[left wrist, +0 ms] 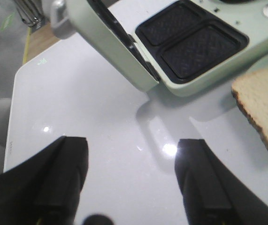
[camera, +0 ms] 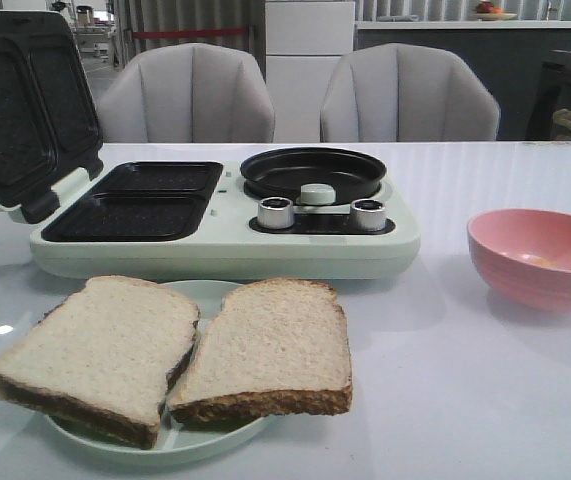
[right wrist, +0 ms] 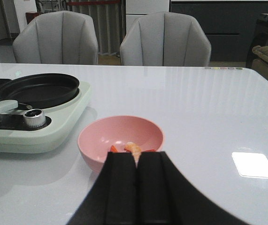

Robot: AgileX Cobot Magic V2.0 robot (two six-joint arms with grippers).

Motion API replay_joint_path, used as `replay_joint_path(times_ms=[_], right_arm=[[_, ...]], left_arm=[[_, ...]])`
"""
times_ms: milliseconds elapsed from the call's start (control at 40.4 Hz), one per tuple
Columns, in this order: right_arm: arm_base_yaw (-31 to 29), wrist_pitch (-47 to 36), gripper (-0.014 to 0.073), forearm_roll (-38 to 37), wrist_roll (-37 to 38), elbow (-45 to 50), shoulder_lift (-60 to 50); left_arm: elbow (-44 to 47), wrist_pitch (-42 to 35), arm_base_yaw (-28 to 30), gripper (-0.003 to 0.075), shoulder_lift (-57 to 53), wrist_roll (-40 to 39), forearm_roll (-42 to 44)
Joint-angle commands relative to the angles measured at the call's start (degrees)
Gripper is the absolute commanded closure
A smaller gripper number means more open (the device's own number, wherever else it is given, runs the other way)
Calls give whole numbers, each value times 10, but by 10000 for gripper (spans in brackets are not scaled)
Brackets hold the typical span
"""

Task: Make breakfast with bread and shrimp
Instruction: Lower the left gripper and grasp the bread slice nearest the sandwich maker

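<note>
Two bread slices [camera: 95, 350] [camera: 270, 345] lie side by side on a pale green plate [camera: 205, 442] at the table's front. A corner of one slice [left wrist: 265, 101] shows in the left wrist view. Small orange-pink shrimp [right wrist: 133, 146] lie in the pink bowl [right wrist: 119, 136], which stands at the right [camera: 535, 270]. My left gripper [left wrist: 133, 154] hangs open over bare table, to the left of the breakfast maker, with nothing between its fingers. My right gripper [right wrist: 136, 157] is shut, short of the bowl, and the shrimp show just past its tips. Neither gripper appears in the front view.
A pale green breakfast maker [camera: 225, 245] stands behind the plate. Its lid [camera: 25, 100] is raised at the left over two black sandwich wells [camera: 135, 200], and a black round pan [camera: 310, 172] sits on its right half above two knobs. Two grey chairs stand beyond the table.
</note>
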Motion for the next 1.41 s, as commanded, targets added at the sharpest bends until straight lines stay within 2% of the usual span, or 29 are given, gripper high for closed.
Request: replay_joint_path(times_ms=[0,297,470,668,841,990,1386], right_arm=[[2,-52,627,-5,0,-2,-11],[2,-52,627,-5,0,-2,-11],[2,-52,627,-5,0,-2,-11],[2,-52,627,-5,0,-2,-11],[2,-52,627,-5,0,-2,-11],[2,-52,627,-5,0,-2,-11],[2,-52,627,-5,0,-2,-11]], left_arm=[[-18,-19,-56,266,29,0,66],[-18,62,-266,266,146,0,210],[-18,72,-337,262,233,0,282],[-18,60,-340,235,325,-4,329],[-18,19,-340,235,389,-4,344],[-18,13,-340,235,454,-4,364],[-36,7,-340,235,535,-4,428]])
